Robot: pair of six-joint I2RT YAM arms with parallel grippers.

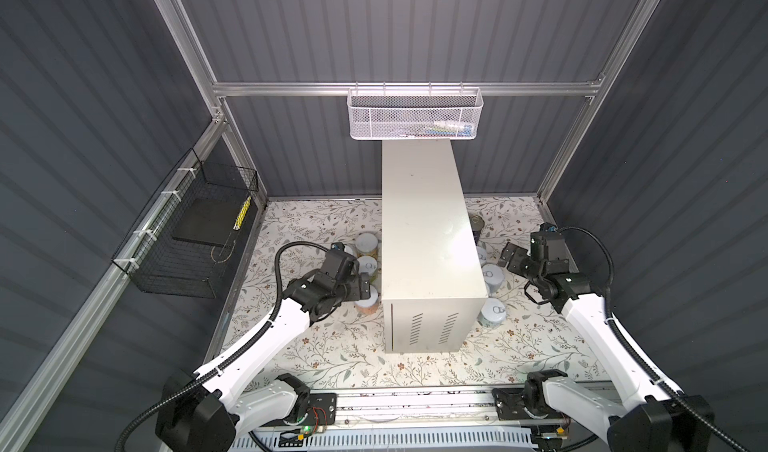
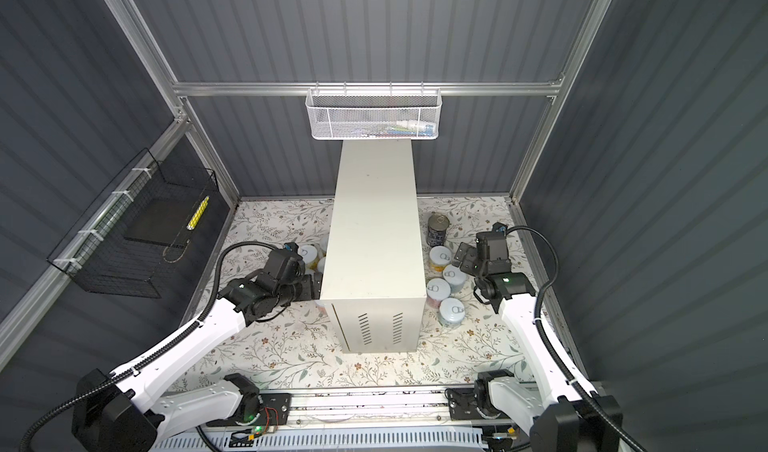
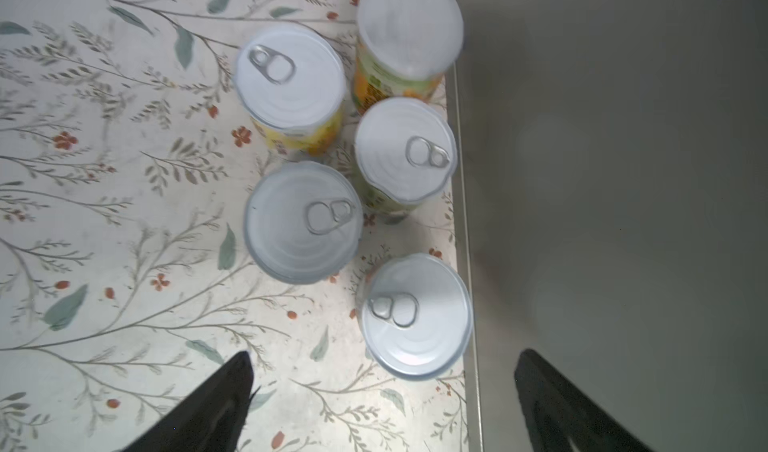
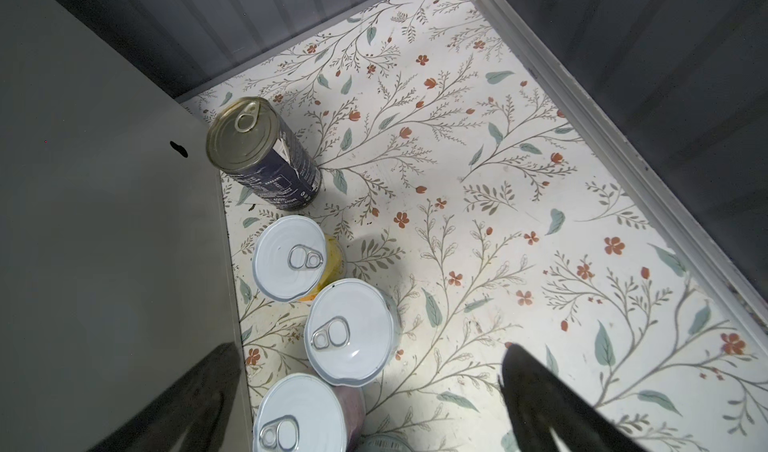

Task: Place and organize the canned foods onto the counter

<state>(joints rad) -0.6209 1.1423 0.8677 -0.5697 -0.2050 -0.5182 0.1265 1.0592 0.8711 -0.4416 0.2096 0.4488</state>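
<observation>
Splitting the flowered table [image 1: 332,358] down the middle, the counter [image 1: 424,229] runs its long side away from the robot, and nothing stands on its flat top yet. That leaves the cans [image 2: 440,257] in two upright groups on the table, one close against each long side, each nearer to its own arm.

The black wire basket [image 1: 187,242] on the left wall holds a flat dark slab [image 1: 203,221] and a yellow stick [image 1: 242,213]. The white mesh basket [image 1: 411,115] on the back rail holds a few small things at one end, too small to name.

The left gripper [image 1: 358,279] hangs spread wide and empty above the left group [image 3: 303,221], one finger towards the counter's edge, the other out over the table. The nearest can [image 3: 415,317] sits just ahead and below, between them. The right gripper [image 1: 527,242] is likewise spread and empty, above and just beside the right group [image 2: 454,274]. The tall dark-blue can [image 4: 262,154] stands at that group's far end.

As I judge it, either arm must drop straight down onto a lid-up can, then carry it sideways and up onto the top.
</observation>
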